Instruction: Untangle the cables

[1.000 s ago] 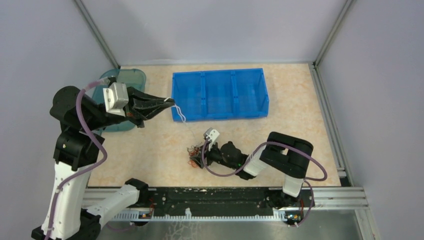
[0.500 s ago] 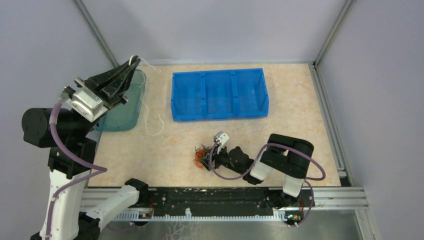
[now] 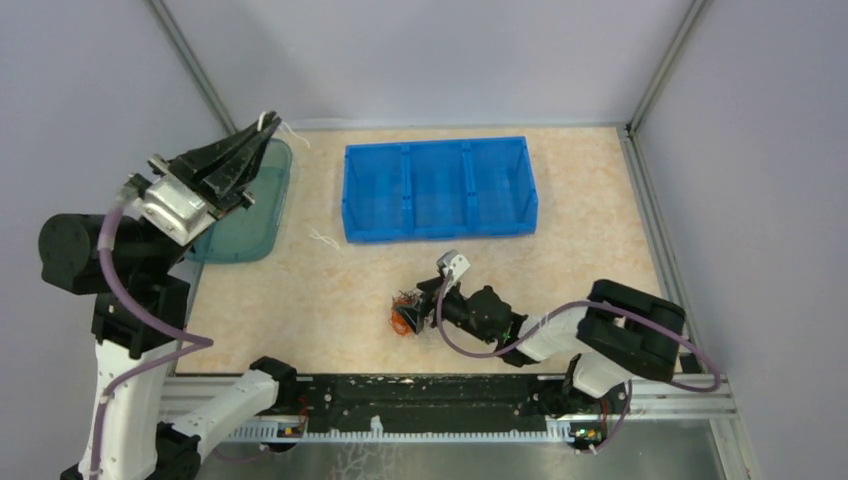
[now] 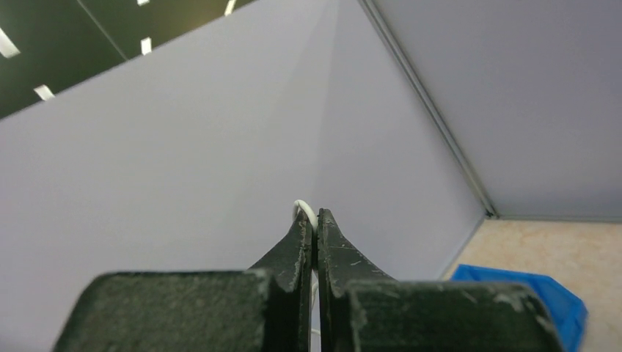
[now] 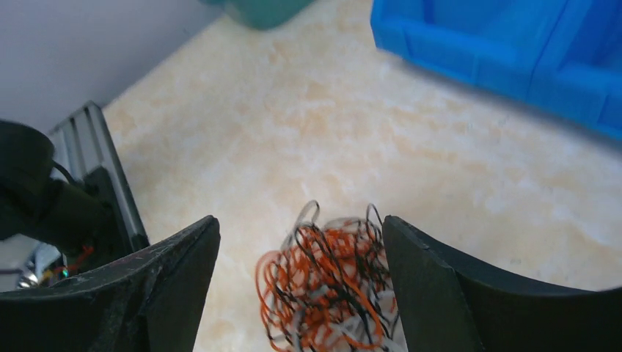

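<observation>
The left gripper (image 4: 314,222) is pinching 1 white cable (image 4: 302,206) looping past its tips; the right gripper (image 5: 299,220) is gaping around 1 orange-black cable clump (image 5: 323,293).

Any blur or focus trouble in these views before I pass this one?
Right wrist view: cable clump and blue bin look soft, slightly smeared. Left wrist view: sharp on the white cable pinched in the left end effector. Top view: evenly lit, crisp.
</observation>
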Controlling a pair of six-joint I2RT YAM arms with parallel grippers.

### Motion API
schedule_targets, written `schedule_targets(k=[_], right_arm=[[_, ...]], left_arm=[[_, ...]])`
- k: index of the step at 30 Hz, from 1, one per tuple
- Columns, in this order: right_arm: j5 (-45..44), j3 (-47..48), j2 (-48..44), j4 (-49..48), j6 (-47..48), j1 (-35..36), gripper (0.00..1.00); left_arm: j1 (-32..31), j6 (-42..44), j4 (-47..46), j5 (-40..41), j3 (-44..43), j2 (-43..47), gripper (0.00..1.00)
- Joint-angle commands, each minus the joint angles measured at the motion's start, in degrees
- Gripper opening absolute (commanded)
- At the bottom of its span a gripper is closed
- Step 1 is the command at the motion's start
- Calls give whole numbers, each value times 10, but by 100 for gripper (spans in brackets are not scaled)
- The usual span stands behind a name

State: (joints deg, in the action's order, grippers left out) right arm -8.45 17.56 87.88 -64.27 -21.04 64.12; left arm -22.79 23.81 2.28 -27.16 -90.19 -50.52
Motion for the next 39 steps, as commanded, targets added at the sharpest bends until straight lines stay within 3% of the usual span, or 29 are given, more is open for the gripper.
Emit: schedule_targets(k=[1, 14, 29, 39], right_arm=[[-8, 53, -93, 89, 31, 0, 84], [-23, 44, -242, 186, 42, -49, 88], [-46, 18, -247, 178, 33, -56, 87], [-61, 2, -275, 180, 29, -56, 86]], left_arm=[[-3, -28, 32, -30, 61, 21, 2], [-3, -49, -5, -39, 158, -20, 2], [-3, 15, -94, 7, 163, -129, 1], [-2, 73, -79, 91, 129, -246, 0]])
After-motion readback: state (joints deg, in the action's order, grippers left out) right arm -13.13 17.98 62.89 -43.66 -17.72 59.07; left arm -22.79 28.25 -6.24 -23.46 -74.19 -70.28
